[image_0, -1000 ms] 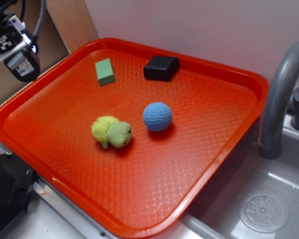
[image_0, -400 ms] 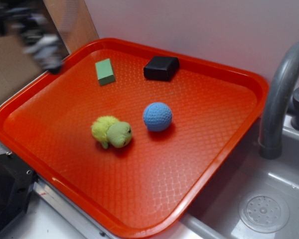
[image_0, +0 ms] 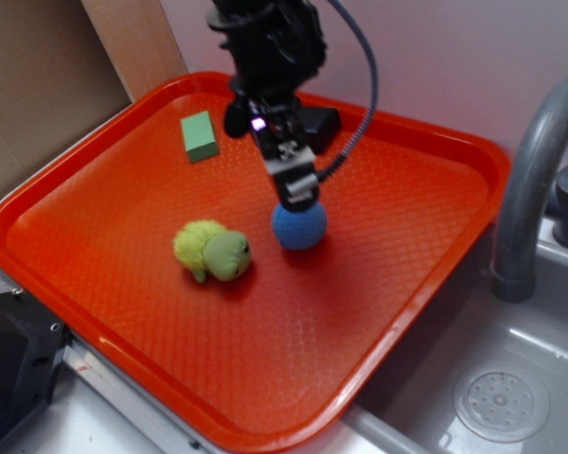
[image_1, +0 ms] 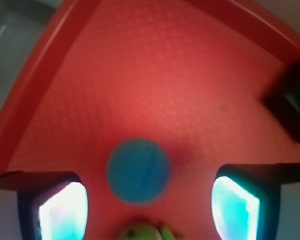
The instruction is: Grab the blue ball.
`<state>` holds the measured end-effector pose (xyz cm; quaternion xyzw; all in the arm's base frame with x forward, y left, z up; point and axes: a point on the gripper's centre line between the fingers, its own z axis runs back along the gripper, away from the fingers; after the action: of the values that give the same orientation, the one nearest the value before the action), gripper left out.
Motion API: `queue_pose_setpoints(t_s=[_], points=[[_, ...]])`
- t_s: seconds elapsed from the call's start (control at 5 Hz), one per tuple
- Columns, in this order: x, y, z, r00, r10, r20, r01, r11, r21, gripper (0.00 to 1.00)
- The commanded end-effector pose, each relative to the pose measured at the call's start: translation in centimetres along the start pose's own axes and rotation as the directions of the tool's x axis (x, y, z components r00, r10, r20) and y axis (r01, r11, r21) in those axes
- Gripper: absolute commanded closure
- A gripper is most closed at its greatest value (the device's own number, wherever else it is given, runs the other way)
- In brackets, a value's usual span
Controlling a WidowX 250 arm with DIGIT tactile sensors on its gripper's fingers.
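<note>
The blue ball (image_0: 301, 230) is a small knitted light-blue sphere near the middle of the orange tray (image_0: 95, 284). My gripper (image_0: 298, 192) hangs right over its top, at the end of the black arm that reaches down from the back. In the wrist view the blue ball (image_1: 138, 171) lies between and a little ahead of the two bright fingers (image_1: 62, 210), which stand wide apart. The gripper (image_1: 150, 210) is open and holds nothing. Whether the fingertips touch the ball cannot be told.
A fuzzy yellow-green plush toy (image_0: 213, 251) lies just left of the ball. At the tray's back are a green block (image_0: 200, 135) and a black block (image_0: 322, 128), which the arm partly hides. A grey faucet (image_0: 530, 180) and sink (image_0: 500, 404) lie to the right.
The arm swung from the far left edge of the view across the tray and now hangs over the ball. The ball, the plush toy and the blocks have not moved.
</note>
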<state>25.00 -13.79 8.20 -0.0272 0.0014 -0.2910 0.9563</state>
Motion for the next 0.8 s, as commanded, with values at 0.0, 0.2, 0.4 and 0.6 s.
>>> queue_pose_setpoints(t_s=[0.0, 0.2, 0.4, 0.6], points=[[0.8, -2.1, -0.7, 0.998, 0.020, -0.061, -0.018, 0.999, 0.036, 0.00], [1.6, -2.0, -3.2, 0.990, 0.086, -0.115, -0.072, 0.989, 0.127, 0.00], [1.3, -2.5, -4.3, 0.986, 0.130, -0.105, -0.111, 0.979, 0.171, 0.64], [0.1, -2.3, -2.5, 0.989, 0.133, -0.059, -0.124, 0.984, 0.130, 1.00]])
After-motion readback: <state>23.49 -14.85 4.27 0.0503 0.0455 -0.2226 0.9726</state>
